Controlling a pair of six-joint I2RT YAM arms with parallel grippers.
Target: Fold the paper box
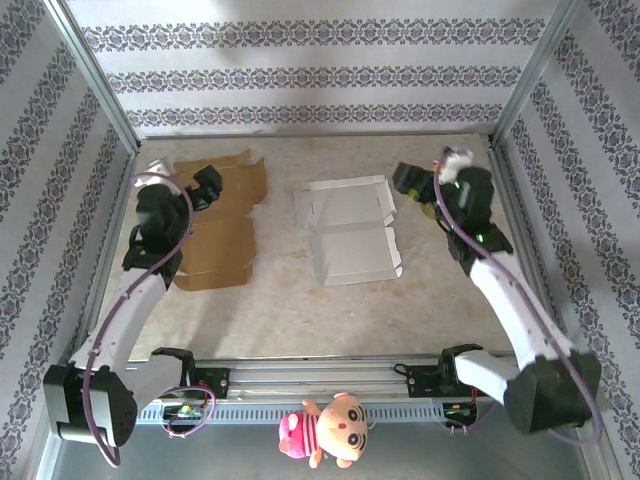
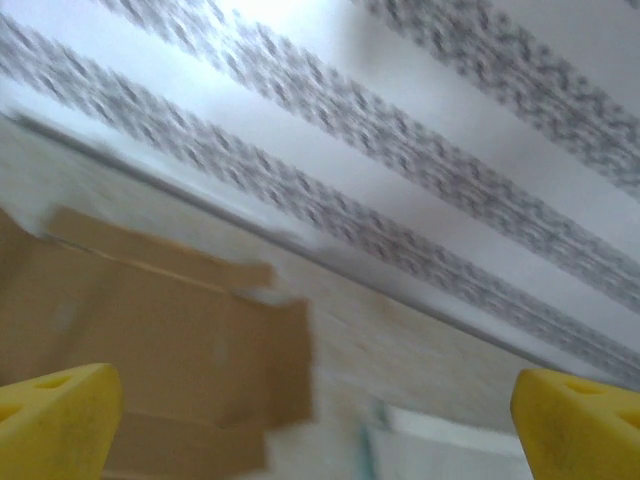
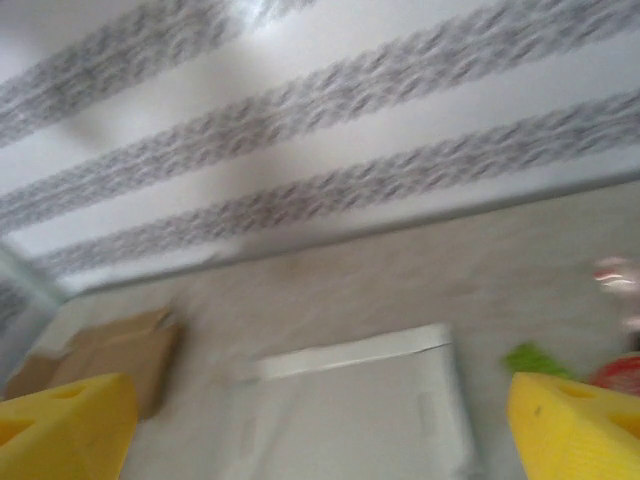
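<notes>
Box (image 1: 348,232) is lying flat and unfolded mid-table, its white panels spread, while your two arms are hovering on either side of it. Your left gripper (image 1: 207,185) is hanging over brown cardboard (image 1: 218,225), its yellow fingers (image 2: 60,415) spread wide and holding nothing. Your right gripper (image 1: 408,180) is hanging just right of the box, fingers (image 3: 575,425) likewise parted and empty.
</notes>
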